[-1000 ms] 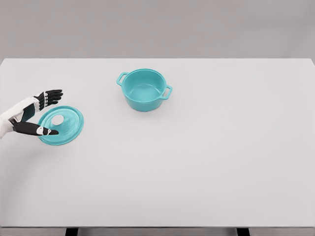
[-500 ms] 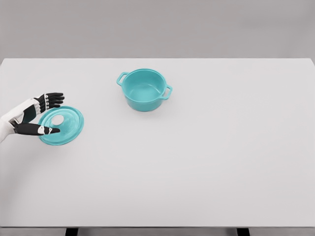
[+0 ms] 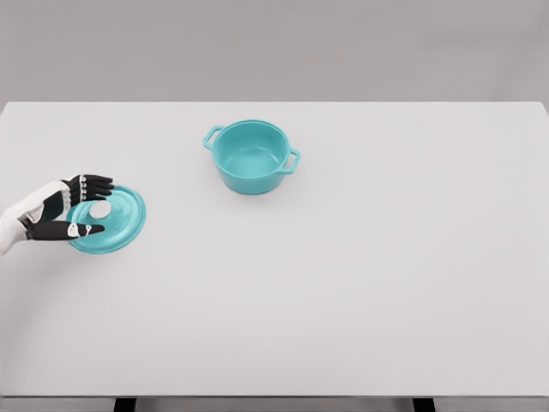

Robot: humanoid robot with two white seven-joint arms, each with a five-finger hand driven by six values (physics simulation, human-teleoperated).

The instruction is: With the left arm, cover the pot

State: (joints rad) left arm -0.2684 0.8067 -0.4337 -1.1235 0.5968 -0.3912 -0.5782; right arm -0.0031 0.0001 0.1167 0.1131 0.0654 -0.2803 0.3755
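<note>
Compared with a second ago, left hand point(image 3: 62, 209) has drawn its fingers point(image 3: 96, 184) and thumb closer either side of the lid's white knob point(image 3: 100, 209), still unclasped; teal lid point(image 3: 116, 225) flat on white table point(image 3: 360, 283) at far left; open teal pot point(image 3: 251, 155) well apart, right of lid

A white table point(image 3: 360, 292) fills the view before a plain, seemingly grey wall point(image 3: 274, 47).

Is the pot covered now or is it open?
Open. The pot shows its bare inside; the lid lies flat on the table, by the left hand.
</note>
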